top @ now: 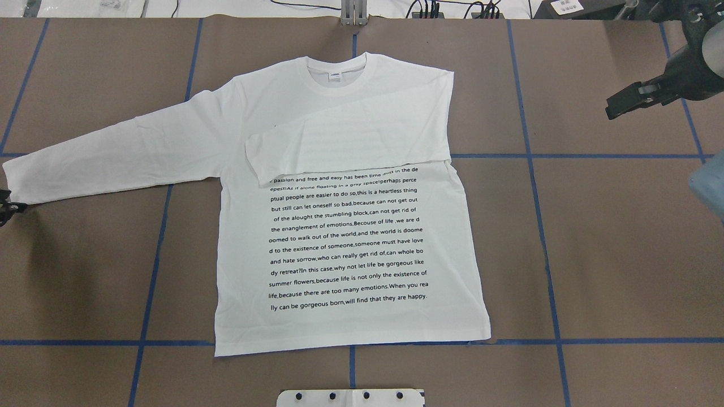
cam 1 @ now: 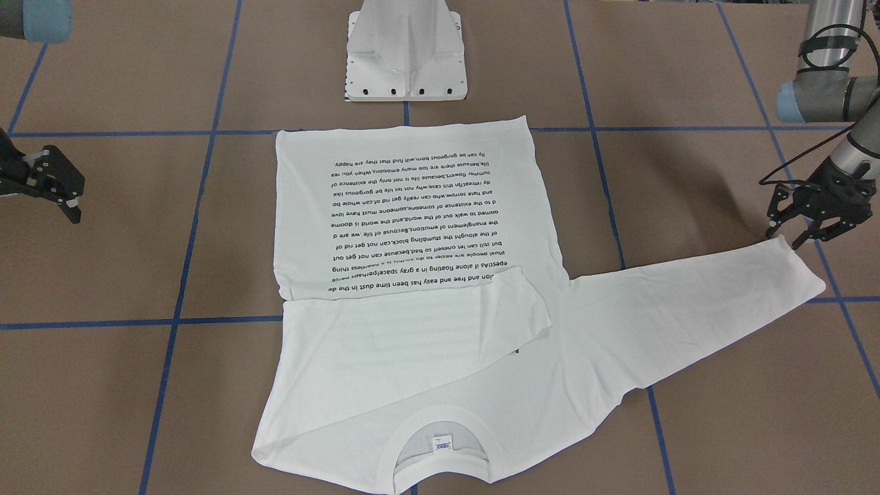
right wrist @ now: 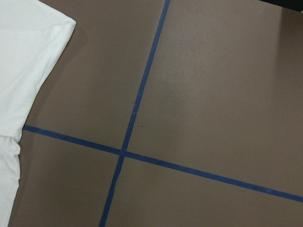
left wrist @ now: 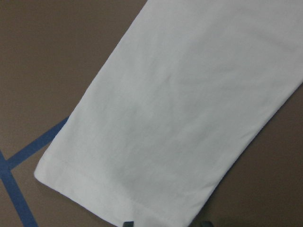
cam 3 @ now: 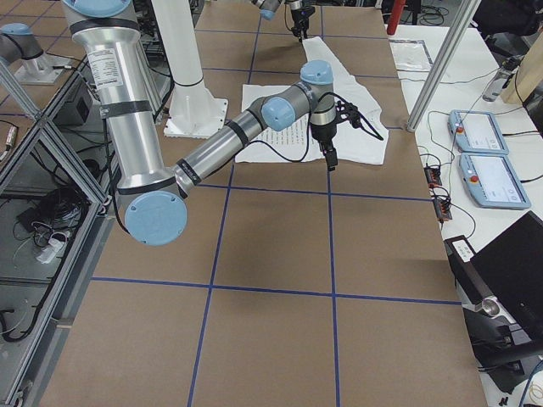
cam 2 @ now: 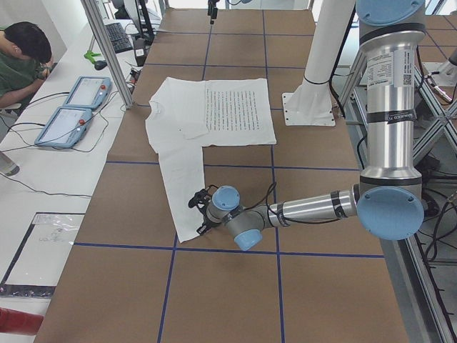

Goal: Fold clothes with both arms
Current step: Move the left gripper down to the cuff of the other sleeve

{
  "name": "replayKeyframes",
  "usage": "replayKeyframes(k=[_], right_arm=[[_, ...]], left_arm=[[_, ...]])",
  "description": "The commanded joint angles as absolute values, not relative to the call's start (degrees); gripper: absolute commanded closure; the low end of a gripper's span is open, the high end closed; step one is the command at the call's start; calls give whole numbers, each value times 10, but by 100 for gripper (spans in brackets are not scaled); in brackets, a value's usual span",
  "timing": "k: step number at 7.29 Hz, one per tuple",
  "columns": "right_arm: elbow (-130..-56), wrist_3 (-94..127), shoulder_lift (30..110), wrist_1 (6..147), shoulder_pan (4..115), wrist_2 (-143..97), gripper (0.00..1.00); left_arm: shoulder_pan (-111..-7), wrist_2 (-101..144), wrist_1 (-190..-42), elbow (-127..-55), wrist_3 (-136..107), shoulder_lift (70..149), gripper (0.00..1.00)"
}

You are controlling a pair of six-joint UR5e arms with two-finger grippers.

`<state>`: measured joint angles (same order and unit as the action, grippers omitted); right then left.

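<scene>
The white long-sleeved T-shirt (top: pixel 350 237) lies flat on the brown table with its black text facing up and its collar on the far side from the robot. One sleeve is folded across the chest (top: pixel 345 147). The other sleeve stretches out flat to the robot's left and ends in a cuff (cam 1: pixel 790 275). My left gripper (cam 1: pixel 797 230) is open and hovers just above the table at that cuff; the left wrist view shows the cuff (left wrist: pixel 165 132) below its two spread fingertips. My right gripper (cam 1: pixel 65 196) is open and empty, well clear of the shirt (cam 1: pixel 426 227) on the other side.
The white metal pedestal (cam 1: pixel 405 55) stands just behind the shirt's hem. Blue tape lines (right wrist: pixel 137 104) cross the brown table surface. A person (cam 2: pixel 21 61) sits beside two teach pendants (cam 2: pixel 71 107) along the operators' side of the table.
</scene>
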<state>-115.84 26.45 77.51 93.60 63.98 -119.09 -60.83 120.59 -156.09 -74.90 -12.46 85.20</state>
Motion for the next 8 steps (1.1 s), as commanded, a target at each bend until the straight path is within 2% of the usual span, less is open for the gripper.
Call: replayKeyframes(k=[1,6,8], right_arm=[[-1158,265,775,936,640,-1191,0],[-1158,265,775,936,640,-1191,0],[-1158,265,775,936,640,-1191,0]], left_arm=[[-607,1206,-1561,-747,-124,853,46],[-604,1206,-1561,-746,-122,853,46],[-603,1206,-1566,-745,-122,852,56]])
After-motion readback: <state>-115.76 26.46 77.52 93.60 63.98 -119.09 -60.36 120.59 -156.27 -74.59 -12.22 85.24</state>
